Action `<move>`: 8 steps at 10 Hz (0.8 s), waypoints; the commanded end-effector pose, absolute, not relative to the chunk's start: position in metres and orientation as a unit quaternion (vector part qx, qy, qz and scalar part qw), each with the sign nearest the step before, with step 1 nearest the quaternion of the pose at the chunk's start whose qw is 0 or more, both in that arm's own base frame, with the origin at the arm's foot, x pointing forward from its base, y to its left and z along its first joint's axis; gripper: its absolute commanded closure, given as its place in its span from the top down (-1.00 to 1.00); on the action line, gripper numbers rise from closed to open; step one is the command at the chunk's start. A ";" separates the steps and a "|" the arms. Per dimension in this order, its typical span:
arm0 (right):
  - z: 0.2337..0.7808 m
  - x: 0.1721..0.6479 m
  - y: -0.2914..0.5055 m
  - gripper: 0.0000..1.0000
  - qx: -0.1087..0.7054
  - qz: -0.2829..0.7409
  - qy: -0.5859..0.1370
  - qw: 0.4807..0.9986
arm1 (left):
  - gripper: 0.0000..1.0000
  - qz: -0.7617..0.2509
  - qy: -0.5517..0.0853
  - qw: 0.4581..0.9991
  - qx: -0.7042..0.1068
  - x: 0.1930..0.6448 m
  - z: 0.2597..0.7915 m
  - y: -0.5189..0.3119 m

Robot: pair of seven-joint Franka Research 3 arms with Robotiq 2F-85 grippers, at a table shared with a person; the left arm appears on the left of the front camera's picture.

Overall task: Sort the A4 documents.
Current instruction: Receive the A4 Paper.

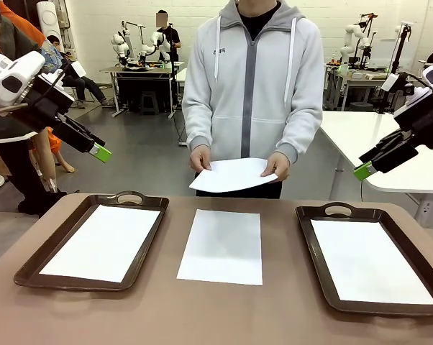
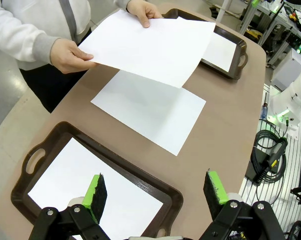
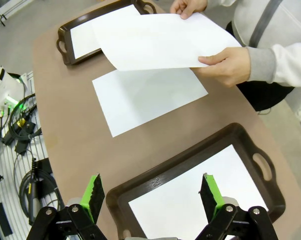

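Observation:
One A4 document [image 1: 222, 246] lies flat on the table between two dark brown trays. A white sheet lies in the left tray [image 1: 55, 251] and another in the right tray [image 1: 308, 233]. The person holds a further A4 document [image 1: 231, 175] in both hands above the table's far edge; it also shows in the left wrist view [image 2: 150, 45] and the right wrist view [image 3: 163, 40]. My left gripper [image 1: 100, 152] hangs open high above the left tray, empty. My right gripper [image 1: 362, 171] hangs open high above the right tray, empty. Green pads [image 2: 96, 190] [image 3: 93, 192] stand wide apart.
The brown table [image 1: 274, 309] has rounded corners. A white table [image 1: 367, 133] stands behind at the right. Cables and equipment [image 2: 270, 150] lie on a ribbed metal platform beside the table. Other people and workbenches stand far back.

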State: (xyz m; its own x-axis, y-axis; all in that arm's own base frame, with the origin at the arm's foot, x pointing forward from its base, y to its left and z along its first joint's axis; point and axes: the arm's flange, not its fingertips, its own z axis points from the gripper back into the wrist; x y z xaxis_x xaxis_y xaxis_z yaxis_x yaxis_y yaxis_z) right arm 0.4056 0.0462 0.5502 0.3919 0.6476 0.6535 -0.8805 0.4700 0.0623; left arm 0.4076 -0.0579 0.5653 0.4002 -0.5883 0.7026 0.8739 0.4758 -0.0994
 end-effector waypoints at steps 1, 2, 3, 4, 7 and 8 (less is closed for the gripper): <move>0.551 0.406 0.047 1.00 0.201 0.473 -0.284 0.810 | 1.00 -0.462 -0.308 0.798 -0.235 0.407 0.564 -0.056; 0.551 0.406 0.047 1.00 0.201 0.473 -0.284 0.810 | 1.00 -0.462 -0.308 0.798 -0.235 0.407 0.564 -0.056; 0.551 0.406 0.047 1.00 0.201 0.473 -0.284 0.810 | 1.00 -0.462 -0.308 0.798 -0.235 0.407 0.564 -0.056; 0.551 0.406 0.047 1.00 0.201 0.473 -0.284 0.810 | 1.00 -0.462 -0.308 0.798 -0.235 0.407 0.564 -0.056; 0.551 0.406 0.047 1.00 0.201 0.473 -0.284 0.810 | 1.00 -0.462 -0.308 0.798 -0.235 0.407 0.564 -0.056; 0.551 0.406 0.047 1.00 0.201 0.473 -0.284 0.810 | 1.00 -0.462 -0.308 0.798 -0.235 0.407 0.564 -0.056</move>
